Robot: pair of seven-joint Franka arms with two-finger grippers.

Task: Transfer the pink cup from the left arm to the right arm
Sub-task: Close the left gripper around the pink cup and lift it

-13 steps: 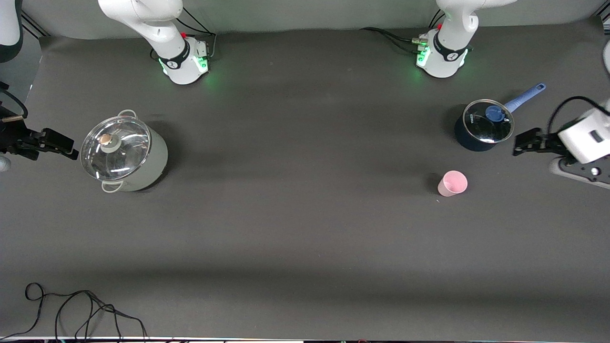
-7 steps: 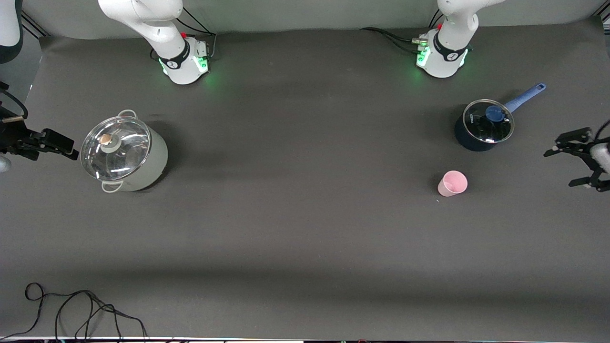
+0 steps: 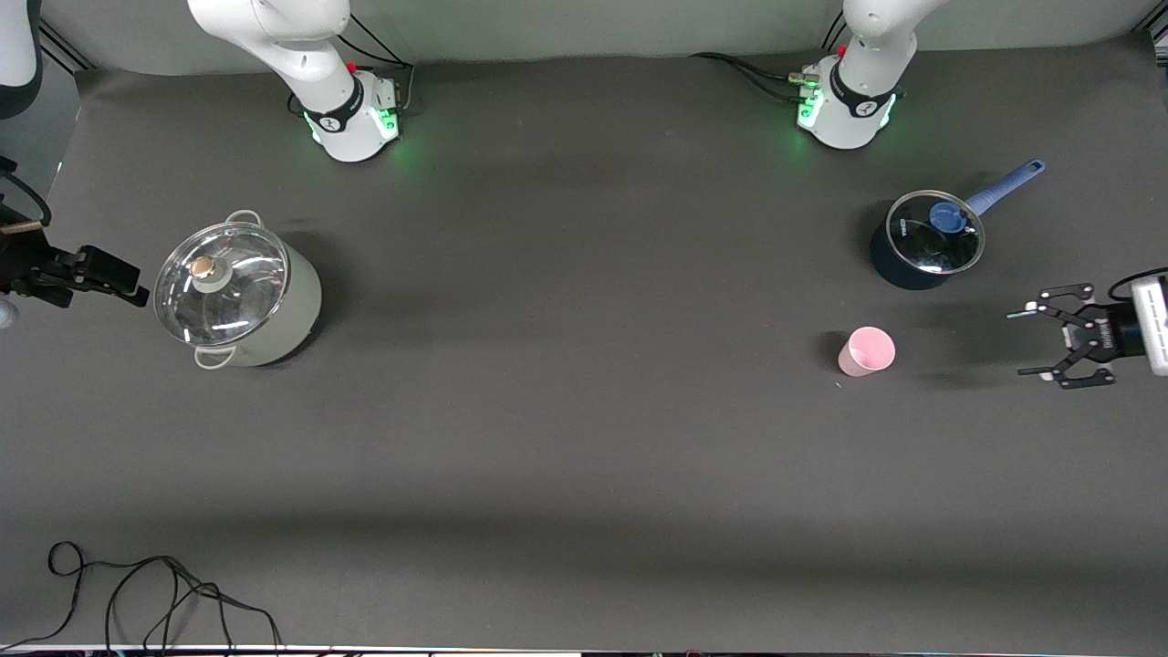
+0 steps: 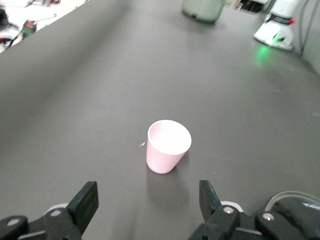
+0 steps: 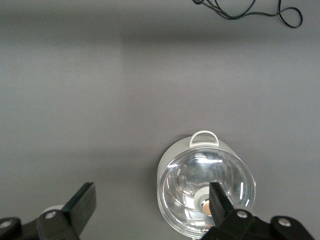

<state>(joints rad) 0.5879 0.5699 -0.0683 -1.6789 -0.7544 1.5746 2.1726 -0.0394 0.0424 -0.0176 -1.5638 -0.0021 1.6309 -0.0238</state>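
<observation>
1. Table (image 3: pixel 584 438): dark grey mat across the whole surface, both arm bases at its robot-side edge.
2. Grey-green pot (image 3: pixel 239 297) with two loop handles and glass lid: toward the right arm's end of the table, about midway between the robot-side edge and the camera-side edge; also seen from above in the right wrist view (image 5: pixel 205 187).
3. Dark blue saucepan (image 3: pixel 923 242) with glass lid and blue handle: toward the left arm's end, nearer the robot-side edge than the pink cup; handle angled toward that end's corner.
4. Left gripper (image 3: pixel 1031 342): well above the table at the left arm's end edge, fingers spread wide and empty, mouth turned toward the pink cup, well apart from it; in its own wrist view (image 4: pixel 145 200) cup centred ahead of the two fingers, touching neither.
5. Right gripper (image 3: pixel 141 297): at the right arm's end edge of the table, just beside the grey-green pot, waiting; fingers wide apart and empty in the right wrist view (image 5: pixel 150 200).
6. Black cable (image 3: pixel 155 593): looped at the camera-side corner of the right arm's end.
7. Pink cup (image 3: pixel 867 351): upright on the table, rim up, toward the left arm's end, nearer the front camera than the saucepan, held by nothing; also plain in the left wrist view (image 4: pixel 167 146).
</observation>
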